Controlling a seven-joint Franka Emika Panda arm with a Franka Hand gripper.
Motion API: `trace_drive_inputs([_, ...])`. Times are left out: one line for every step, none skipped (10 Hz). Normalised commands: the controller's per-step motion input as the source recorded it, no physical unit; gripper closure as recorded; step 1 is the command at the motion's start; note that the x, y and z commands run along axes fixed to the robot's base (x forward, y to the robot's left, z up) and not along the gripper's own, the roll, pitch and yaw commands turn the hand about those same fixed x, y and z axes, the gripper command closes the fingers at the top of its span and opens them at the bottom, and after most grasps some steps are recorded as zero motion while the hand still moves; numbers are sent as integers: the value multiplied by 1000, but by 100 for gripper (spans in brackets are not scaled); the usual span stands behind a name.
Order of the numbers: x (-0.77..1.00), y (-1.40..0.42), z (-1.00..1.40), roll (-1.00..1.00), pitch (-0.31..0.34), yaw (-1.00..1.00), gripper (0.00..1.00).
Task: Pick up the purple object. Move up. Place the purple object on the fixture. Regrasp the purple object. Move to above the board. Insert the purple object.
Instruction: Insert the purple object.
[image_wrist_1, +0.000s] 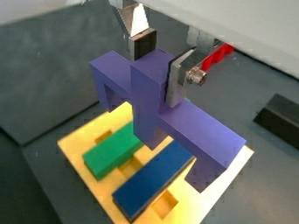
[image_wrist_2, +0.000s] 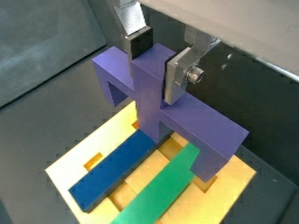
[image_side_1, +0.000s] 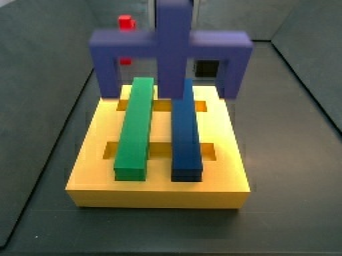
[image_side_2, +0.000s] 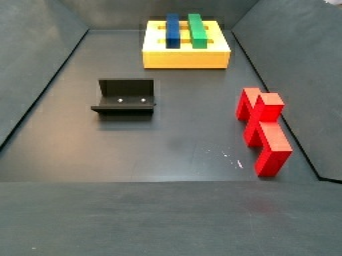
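My gripper (image_wrist_1: 158, 59) is clamped on the raised middle tab of the purple block (image_wrist_1: 163, 109); in both wrist views one silver finger (image_wrist_2: 177, 74) presses one face of the tab and the dark pad of the other finger (image_wrist_2: 139, 43) sits against the opposite face. The block hangs level, its two legs pointing down, high above the yellow board (image_side_1: 160, 172). In a side view the purple block (image_side_1: 171, 47) stands at 12 o'clock from the board's middle, and its legs hover high above the board.

On the board a green bar (image_side_1: 134, 135) and a blue bar (image_side_1: 186, 137) lie side by side in their slots, parallel, green toward 9 o'clock and blue toward 3 o'clock. In a side view the fixture (image_side_2: 124, 98) stands on the dark floor well apart from the board (image_side_2: 186, 55), toward 7 o'clock of it. Red pieces (image_side_2: 263, 128) stand on the floor at 3 o'clock of the fixture, also well clear of the board.
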Motion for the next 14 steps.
trace_drive_inputs([-49, -286, -583, 151, -207, 323, 100])
trace_drive_inputs([-149, -166, -357, 77, -164, 129, 100])
trace_drive_inputs([-57, -106, -309, 90, -110, 89, 100])
trace_drive_inputs([-17, -91, -220, 80, -54, 46, 100])
trace_drive_inputs([-120, -6, -220, 74, -51, 0, 100])
trace_drive_inputs([-97, -23, -231, 31, -73, 0, 100])
trace_drive_inputs([-91, -40, -206, 21, -74, 0, 100])
trace_drive_inputs([-83, -51, -214, 23, -69, 0, 100])
trace_drive_inputs([-60, -66, -286, 0, -93, 0, 100])
trace_drive_inputs([-57, -66, -314, 0, -119, 0, 100])
trace_drive_inputs([69, -134, -197, -9, -60, 0, 100])
trace_drive_inputs([43, -63, -63, 0, -10, 0, 100])
trace_drive_inputs([0, -31, -11, 0, 0, 0, 100])
trace_drive_inputs([9, -31, 0, 0, 0, 0, 100])
